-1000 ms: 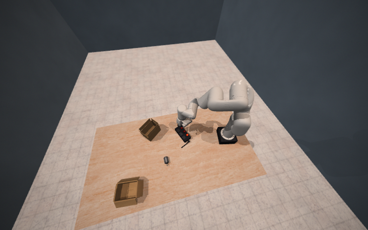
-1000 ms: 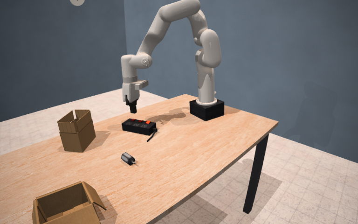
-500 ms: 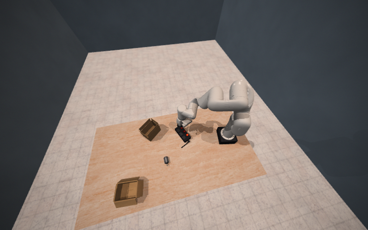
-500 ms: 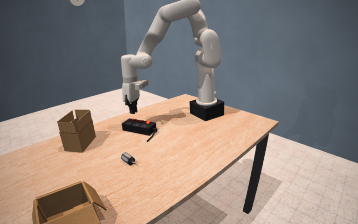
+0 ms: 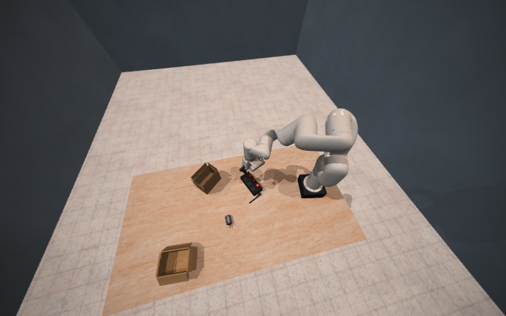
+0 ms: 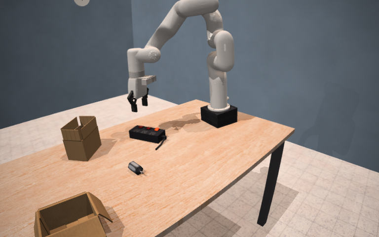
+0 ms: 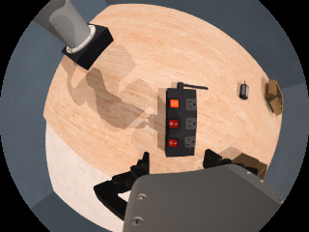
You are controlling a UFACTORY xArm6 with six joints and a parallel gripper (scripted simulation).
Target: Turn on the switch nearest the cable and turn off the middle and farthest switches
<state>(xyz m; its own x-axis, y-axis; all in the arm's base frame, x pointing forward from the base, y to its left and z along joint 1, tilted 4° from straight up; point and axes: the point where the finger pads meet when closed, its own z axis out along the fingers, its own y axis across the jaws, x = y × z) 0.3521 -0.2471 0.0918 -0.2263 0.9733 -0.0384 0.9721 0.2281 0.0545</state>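
The black power strip (image 6: 147, 134) lies the right way up on the wooden table, its short cable at the right end in the exterior view. It also shows in the top view (image 5: 251, 184) and in the wrist view (image 7: 180, 119). The switch nearest the cable (image 7: 174, 102) glows bright orange. The middle switch (image 7: 173, 123) and the farthest switch (image 7: 173, 143) are dark red. My gripper (image 6: 137, 102) is open and empty. It hangs well above the table, over the strip's end away from the cable. Its fingers show in the wrist view (image 7: 169, 174).
An upright cardboard box (image 6: 81, 138) stands left of the strip. An open cardboard box (image 6: 69, 218) sits at the table's near left corner. A small dark cylinder (image 6: 135, 167) lies in front of the strip. My arm's base (image 6: 219, 115) stands at the back right.
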